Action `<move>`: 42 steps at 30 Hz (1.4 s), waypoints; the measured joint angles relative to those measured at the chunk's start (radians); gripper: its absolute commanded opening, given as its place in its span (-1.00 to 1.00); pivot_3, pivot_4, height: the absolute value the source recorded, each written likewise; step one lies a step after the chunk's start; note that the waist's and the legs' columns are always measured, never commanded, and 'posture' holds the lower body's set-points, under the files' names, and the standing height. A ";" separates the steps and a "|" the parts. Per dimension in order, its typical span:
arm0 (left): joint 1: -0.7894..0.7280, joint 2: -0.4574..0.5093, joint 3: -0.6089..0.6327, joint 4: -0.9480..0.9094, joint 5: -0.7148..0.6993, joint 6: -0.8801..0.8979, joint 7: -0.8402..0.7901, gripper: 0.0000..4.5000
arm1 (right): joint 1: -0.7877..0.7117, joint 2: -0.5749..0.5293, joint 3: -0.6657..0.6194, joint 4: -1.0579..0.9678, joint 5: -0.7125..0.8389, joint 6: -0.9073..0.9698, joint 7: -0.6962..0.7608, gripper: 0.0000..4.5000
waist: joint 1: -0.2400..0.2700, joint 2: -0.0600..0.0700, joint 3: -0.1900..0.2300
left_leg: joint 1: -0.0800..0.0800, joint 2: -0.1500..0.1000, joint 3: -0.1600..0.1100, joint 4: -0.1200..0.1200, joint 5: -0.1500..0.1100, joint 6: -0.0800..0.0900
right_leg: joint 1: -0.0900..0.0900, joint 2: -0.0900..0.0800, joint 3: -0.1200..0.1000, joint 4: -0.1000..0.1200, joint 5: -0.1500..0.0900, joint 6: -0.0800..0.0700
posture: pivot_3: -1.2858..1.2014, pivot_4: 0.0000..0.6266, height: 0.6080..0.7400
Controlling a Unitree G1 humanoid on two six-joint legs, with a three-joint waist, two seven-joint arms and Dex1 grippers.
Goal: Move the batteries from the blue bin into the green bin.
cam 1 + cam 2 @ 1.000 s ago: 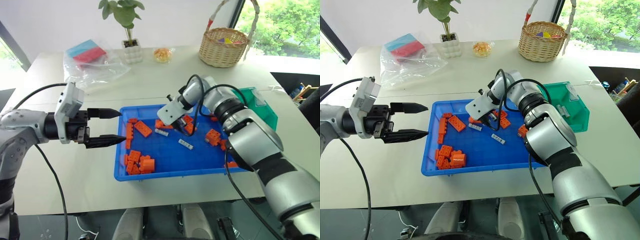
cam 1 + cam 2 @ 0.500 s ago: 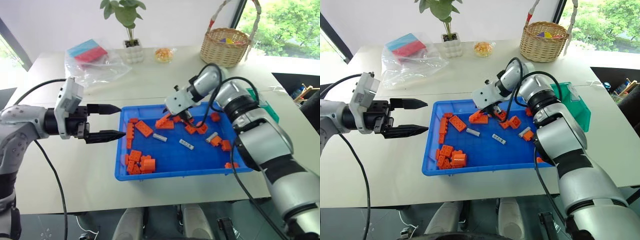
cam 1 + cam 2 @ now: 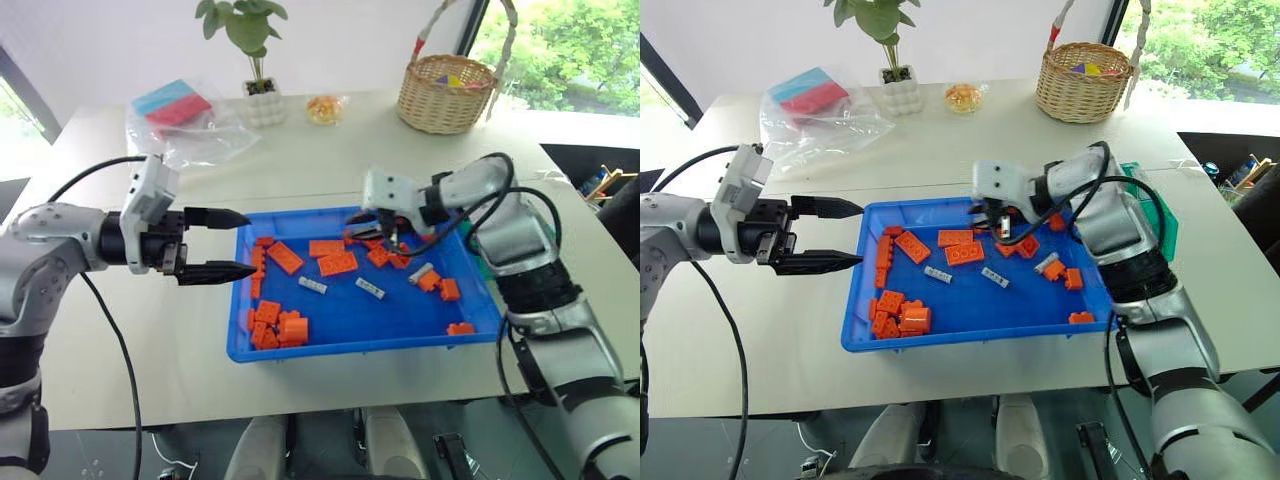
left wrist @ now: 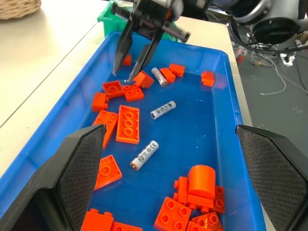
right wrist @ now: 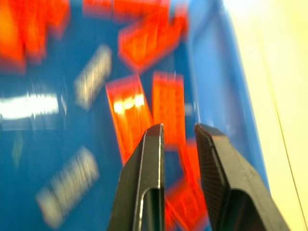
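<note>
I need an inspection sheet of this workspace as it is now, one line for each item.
Surface: pale table, joined from sections.
Job's things: three batteries in the blue bin; green bin behind the right arm.
Clutter: orange bricks in the blue bin.
Grippers: left gripper open, beside the blue bin's left rim; right gripper nearly shut, holding nothing, above the bricks.
Cables: black cables along both arms.
Surroundings: wicker basket, potted plant, plastic bag.
</note>
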 measured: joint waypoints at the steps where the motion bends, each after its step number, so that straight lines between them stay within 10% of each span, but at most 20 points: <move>1: 0.000 0.000 0.000 0.005 0.004 0.000 -0.004 1.00 | 0.010 0.028 -0.001 -0.091 0.027 0.135 -0.040 -0.55 | 0.004 0.000 0.000 | 0.000 -0.001 0.000 0.000 0.000 0.000 | 0.001 -0.001 0.000 0.000 0.000 0.000 | 0.03 -0.52 0.43; 7: -0.009 0.000 -0.013 0.015 0.008 0.000 -0.022 1.00 | 0.025 0.127 0.043 -0.167 0.053 0.386 -0.224 -0.55 | 0.024 -0.001 -0.001 | 0.000 -0.001 0.000 0.001 0.000 0.000 | 0.001 -0.002 -0.001 0.000 0.000 0.000 | 0.03 -0.52 0.43; 14: -0.008 0.022 -0.027 0.015 0.020 0.000 -0.057 1.00 | 0.127 0.136 0.185 -0.174 0.124 0.473 -0.315 0.73 | 0.019 -0.001 -0.001 | 0.000 -0.001 0.000 0.001 0.000 0.001 | 0.001 -0.002 -0.001 -0.001 0.000 0.000 | 0.03 -0.52 0.43; 35: -0.008 0.046 -0.021 -0.001 0.010 0.013 -0.048 1.00 | 0.172 0.073 0.247 -0.022 0.215 0.278 -0.411 0.73 | 0.019 -0.002 -0.001 | 0.001 -0.001 0.000 0.001 0.000 0.001 | 0.003 -0.001 -0.002 -0.001 0.000 0.000 | 0.03 -0.52 0.43; 42: -0.008 0.043 -0.021 0.000 0.010 0.012 -0.047 1.00 | 0.176 0.053 0.252 -0.003 0.196 0.234 -0.430 -0.59 | 0.021 -0.002 -0.001 | 0.002 -0.001 0.000 0.001 0.000 0.001 | 0.004 -0.001 -0.002 -0.002 0.000 0.000 | 0.03 -0.52 0.43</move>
